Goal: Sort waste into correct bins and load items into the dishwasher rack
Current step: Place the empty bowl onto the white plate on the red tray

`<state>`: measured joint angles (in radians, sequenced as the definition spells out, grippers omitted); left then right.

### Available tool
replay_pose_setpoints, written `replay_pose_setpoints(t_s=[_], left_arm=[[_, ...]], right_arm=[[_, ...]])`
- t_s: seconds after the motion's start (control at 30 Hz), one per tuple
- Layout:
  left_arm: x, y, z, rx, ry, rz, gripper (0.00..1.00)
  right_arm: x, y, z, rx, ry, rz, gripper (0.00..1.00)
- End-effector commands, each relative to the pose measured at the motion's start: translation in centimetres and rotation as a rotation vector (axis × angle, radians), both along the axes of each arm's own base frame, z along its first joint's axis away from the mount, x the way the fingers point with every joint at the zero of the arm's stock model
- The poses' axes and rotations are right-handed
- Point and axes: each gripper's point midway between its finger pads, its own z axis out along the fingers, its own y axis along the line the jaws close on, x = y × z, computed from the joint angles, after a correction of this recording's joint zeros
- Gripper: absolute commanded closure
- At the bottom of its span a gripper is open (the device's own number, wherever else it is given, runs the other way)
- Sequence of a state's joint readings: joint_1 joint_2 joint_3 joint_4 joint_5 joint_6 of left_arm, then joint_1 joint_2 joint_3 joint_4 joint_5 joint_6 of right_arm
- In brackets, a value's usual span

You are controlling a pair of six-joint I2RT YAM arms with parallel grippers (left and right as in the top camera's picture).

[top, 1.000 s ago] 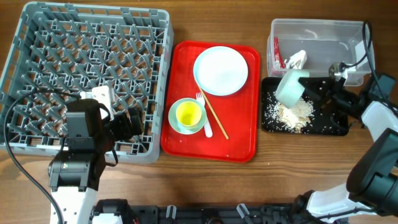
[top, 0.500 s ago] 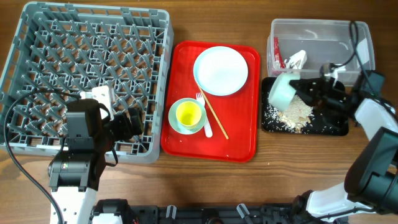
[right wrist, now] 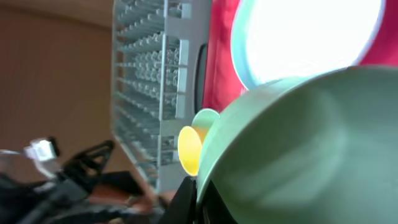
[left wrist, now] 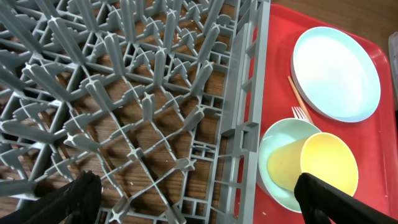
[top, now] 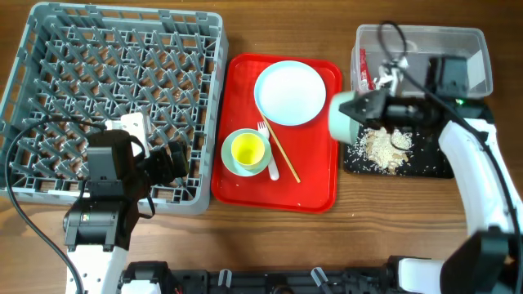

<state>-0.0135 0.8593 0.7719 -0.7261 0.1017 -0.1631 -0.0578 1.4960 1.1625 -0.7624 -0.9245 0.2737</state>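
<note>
right gripper: pinching a tilted bowl, centre right of frame, over right edge of red tray
left gripper: fingers spread, above lower right corner of rack
cup: inside second bowl, lower part of red tray
scraps: in black tray, right side

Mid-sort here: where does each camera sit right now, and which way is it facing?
Overhead: fixed above the table, looking straight down on the dishwasher rack and red tray; shows the left gripper over the rack and the right gripper holding a mint bowl.
Left wrist: over the rack's right edge, looking down; its open gripper's fingertips frame the bottom corners.
Right wrist: behind that mint bowl, facing across the tray toward the rack; its own gripper barely shows.
Shared: all three show the plate and yellow cup.
</note>
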Motion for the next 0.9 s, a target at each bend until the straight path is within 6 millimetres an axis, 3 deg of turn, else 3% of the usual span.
replay_pose_setpoints(t_s=[0.0,0.1,0.23,0.33,0.5,0.7,0.87], left_arm=[[0.4,0.2,0.8,-0.004,-0.021,0.013,0.00],[0.5,0.2,0.6,-0.005,-0.015,0.013,0.00],[0.6,0.2,0.3,-0.005,-0.001,0.014,0.00],[0.7,0.2,0.0,-0.004,0.011,0.014,0.00],[0.8,0.2,-0.5,-0.004,0.030,0.014,0.00],[0.8,0.2,-0.8,-0.004,0.039,0.013,0.00],[0.8,0.2,-0.8,-0.004,0.039,0.014,0.00]], right_arm=[[1.7,0.7,0.5,-0.351,-0.155,0.005,0.96],[3.2,3.3,0.7,-0.540,-0.318,0.045,0.96],[4.9,6.6,1.1,-0.631,-0.503,0.111,0.96],[6.1,9.0,0.2,-0.690,-0.586,0.147,0.96],[7.7,12.0,-5.0,-0.715,-0.572,0.216,0.96],[8.0,13.6,-10.9,-0.716,-0.502,0.290,0.96],[7.5,14.0,-12.3,-0.698,-0.468,0.320,0.96]])
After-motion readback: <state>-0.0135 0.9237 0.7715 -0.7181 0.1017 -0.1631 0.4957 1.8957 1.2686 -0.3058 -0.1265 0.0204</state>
